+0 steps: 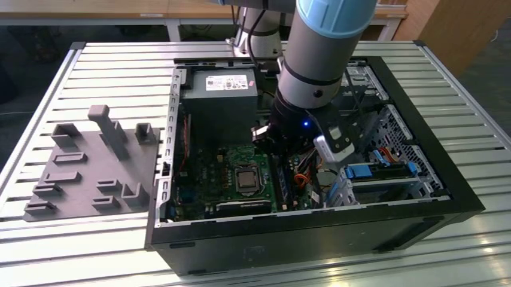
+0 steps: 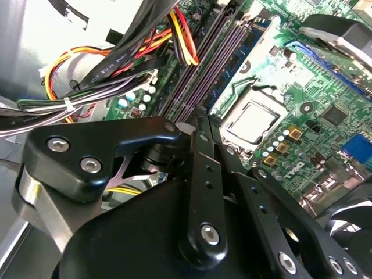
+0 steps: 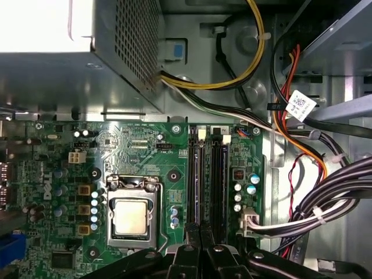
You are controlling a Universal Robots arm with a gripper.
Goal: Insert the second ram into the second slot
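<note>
The gripper (image 3: pixel 200 232), jaws drawn closed, is hanging over the black memory slots (image 3: pixel 218 174) of the motherboard (image 3: pixel 145 151) inside the open computer case (image 1: pixel 319 245).

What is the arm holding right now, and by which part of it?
Nothing. The end effector hangs just over the memory slots of the motherboard; no ram strip sits in its grasp.

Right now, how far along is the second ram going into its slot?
Done: the case is open and the arm reaches down inside, over the motherboard. In hand: the end effector, shut, sits at one end of the two black slots. Left: I can't tell whether the second ram is seated, so treat the insertion as unconfirmed.
</note>
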